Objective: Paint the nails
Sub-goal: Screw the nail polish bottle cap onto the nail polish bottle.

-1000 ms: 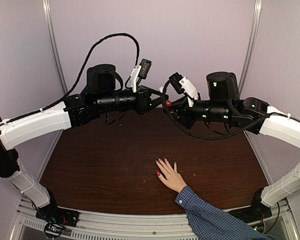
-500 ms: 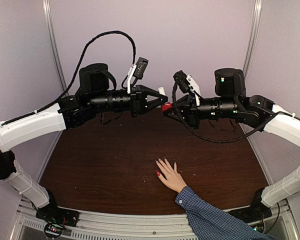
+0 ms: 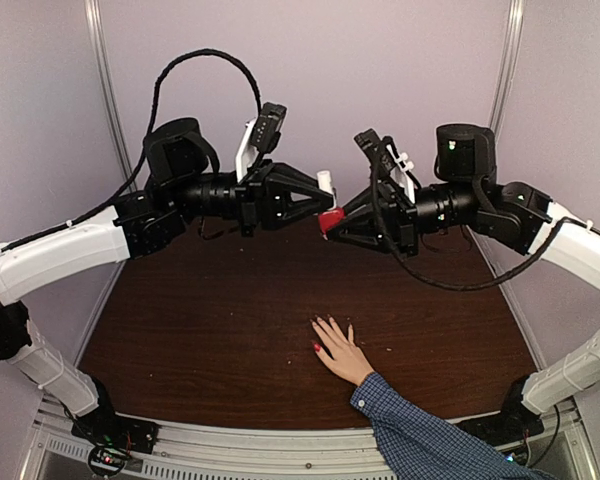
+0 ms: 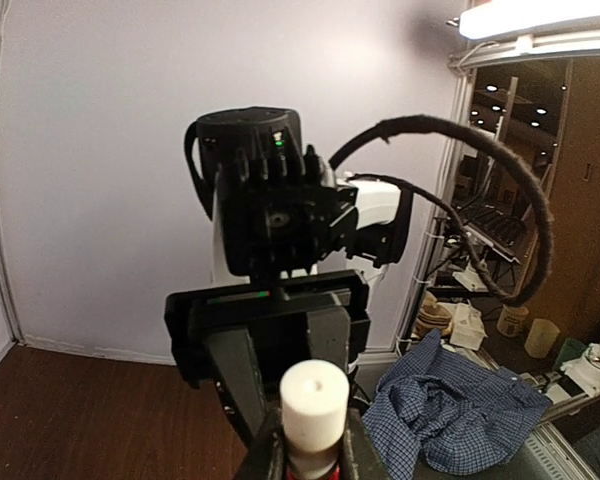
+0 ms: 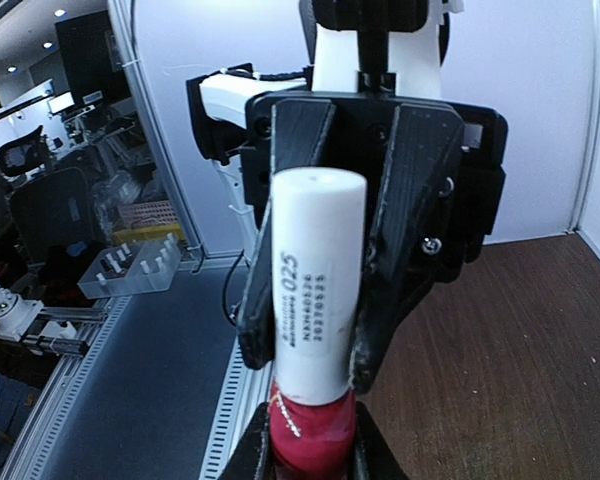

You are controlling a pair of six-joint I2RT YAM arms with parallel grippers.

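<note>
Near the desk (image 3: 200, 330) front lies a hand (image 3: 342, 355) — one of the nails (image 3: 317, 347) looks red, others unclear. Above, the left claw (image 3: 325, 197) pinches the polish bottle (image 5: 310, 440) by its white cap (image 5: 315, 270), the right claw (image 3: 331, 223) its red body — painting likely remains.

The polish bottle (image 5: 310, 440) has a glossy red body and a smooth, matt white plastic cap (image 5: 320, 270). Around the cap, the left gripper (image 5: 318, 350) is matt black plastic. In the lower half of the top view, the table (image 3: 210, 330) is dark, low-sheen wood grain and the sleeve (image 3: 430, 445) is blue checked woven cloth.
</note>
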